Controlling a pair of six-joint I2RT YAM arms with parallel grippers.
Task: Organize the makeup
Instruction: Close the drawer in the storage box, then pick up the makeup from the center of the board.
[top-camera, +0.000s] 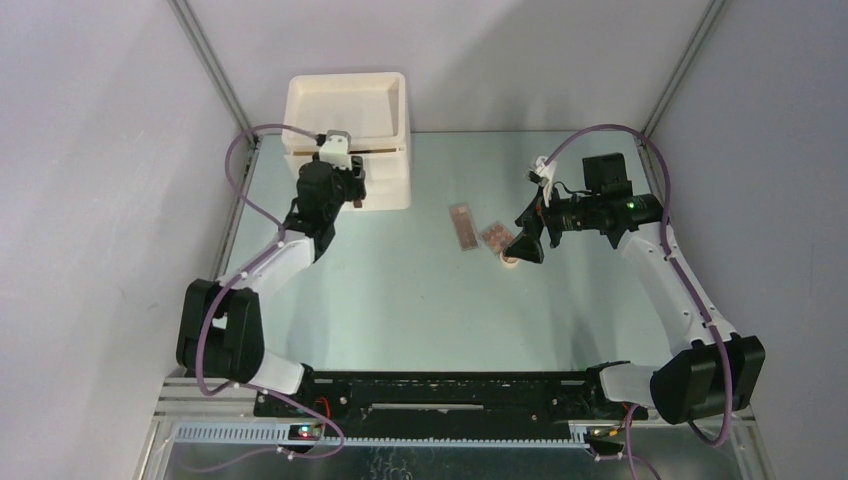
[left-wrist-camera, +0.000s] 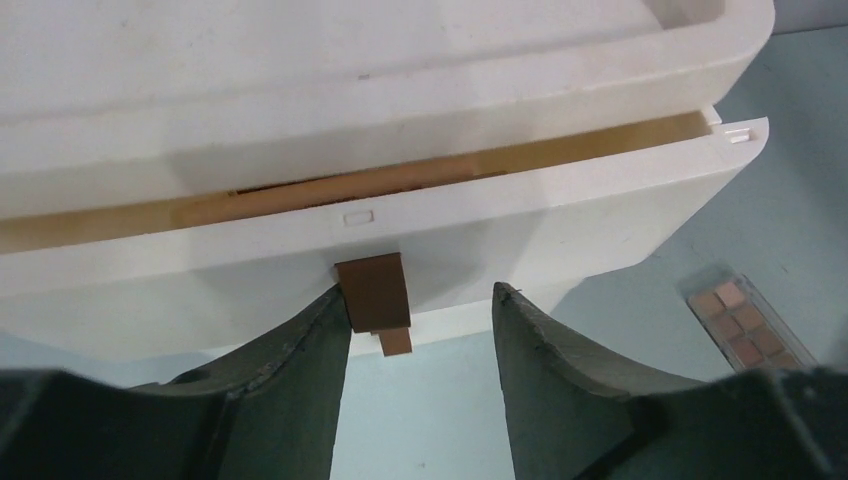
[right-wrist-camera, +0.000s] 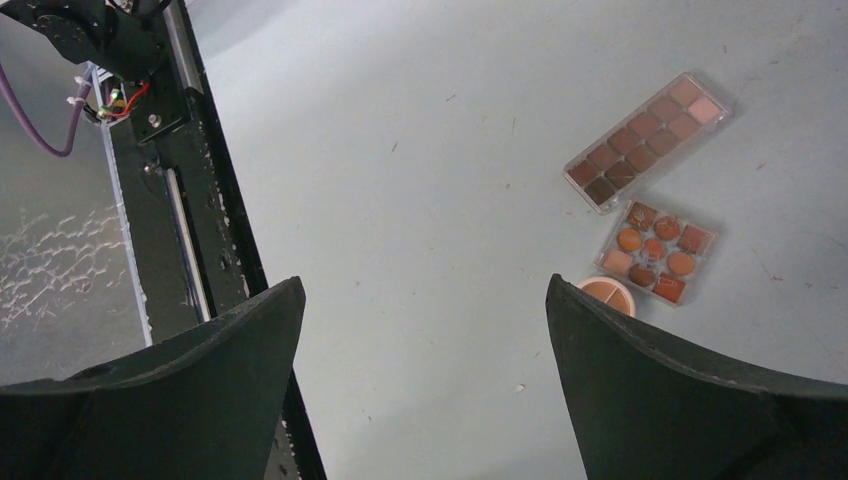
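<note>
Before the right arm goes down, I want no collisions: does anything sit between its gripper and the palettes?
Nothing visible does. The open right gripper hangs over the table; the long palette, the square palette and the round compact lie off to one side, uncovered.

A cream plastic drawer box (top-camera: 390, 185) stands at the far left of the pale table (top-camera: 400, 300); 1 drawer (left-wrist-camera: 520, 215) with a brown handle (left-wrist-camera: 375, 292) is slightly open.

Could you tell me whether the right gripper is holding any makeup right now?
No, the right gripper is wide open with nothing between its fingers; the long palette and square palette lie on the table.
</note>
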